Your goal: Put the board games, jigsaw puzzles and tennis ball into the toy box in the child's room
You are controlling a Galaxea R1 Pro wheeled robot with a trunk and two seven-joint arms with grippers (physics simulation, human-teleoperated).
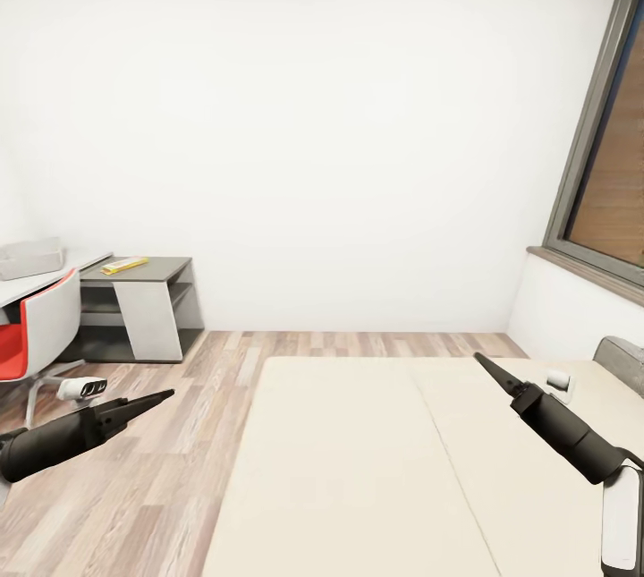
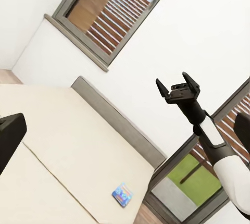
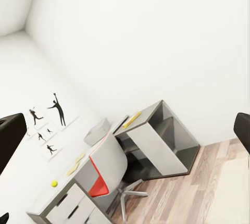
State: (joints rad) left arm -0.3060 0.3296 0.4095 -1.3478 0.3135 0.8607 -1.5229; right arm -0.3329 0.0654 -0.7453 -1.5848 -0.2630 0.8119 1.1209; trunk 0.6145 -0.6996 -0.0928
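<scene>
Right gripper (image 2: 177, 85): black jaws apart, empty, raised over the beige bed (image 1: 358, 470) as I approach.
Blue cartoon-printed board game (image 2: 122, 194): flat on mattress, by headboard.
Light grey toy box (image 1: 29, 258): on light grey table top.

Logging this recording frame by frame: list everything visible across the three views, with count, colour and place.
Bed: one, beige mattress, grey headboard, in front of the robot.
Board game: one, blue, flat on the bed near the headboard.
Table: one, light grey top with a lower dark grey wing, against the wall at the head view's left.
Toy box: one, light grey, on the table.
Tennis ball: one, yellow-green, on the table top.
Yellow flat item: one, on the dark wing; too small to identify.
Chair: one, white shell with red seat, at the table.
Window: grey frame, wall right of the bed.
Wall stickers: black figures above the table.
Left gripper: black.
Right gripper: black, open.
</scene>
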